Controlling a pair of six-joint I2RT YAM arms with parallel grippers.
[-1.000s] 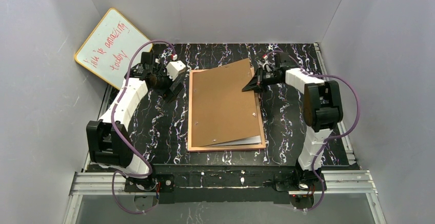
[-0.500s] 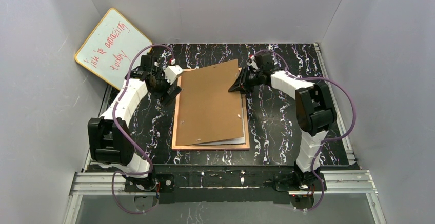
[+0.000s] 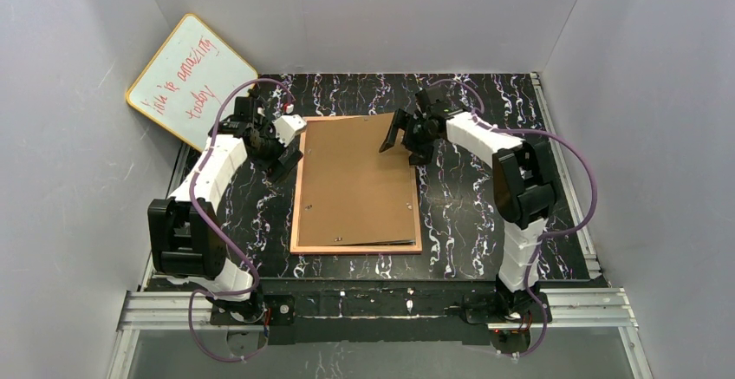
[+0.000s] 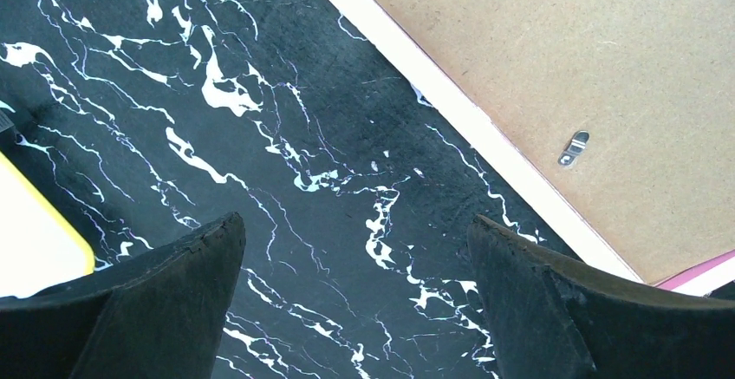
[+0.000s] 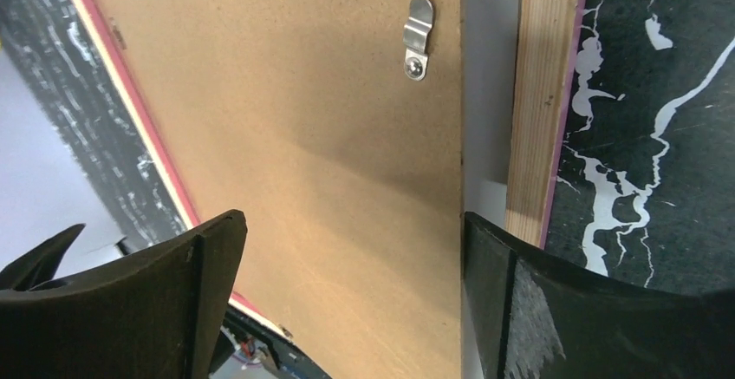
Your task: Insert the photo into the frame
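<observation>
The board [image 3: 355, 184] was slightly tilted on the frame [image 3: 295, 205], not fully seated, presumably covering the photo; left gripper [image 4: 355, 223] and right gripper [image 5: 353, 218] were held open, empty.

The top camera looked down from above the near edge onto the whole table [image 3: 468, 214]. Both wrist cameras hung close, facing down; each caught an edge of the frame [image 3: 355, 248] too.

Brown backing board [image 3: 355, 179] on the frame [image 3: 295, 214], black marbled table [image 3: 459, 214] beneath.
</observation>
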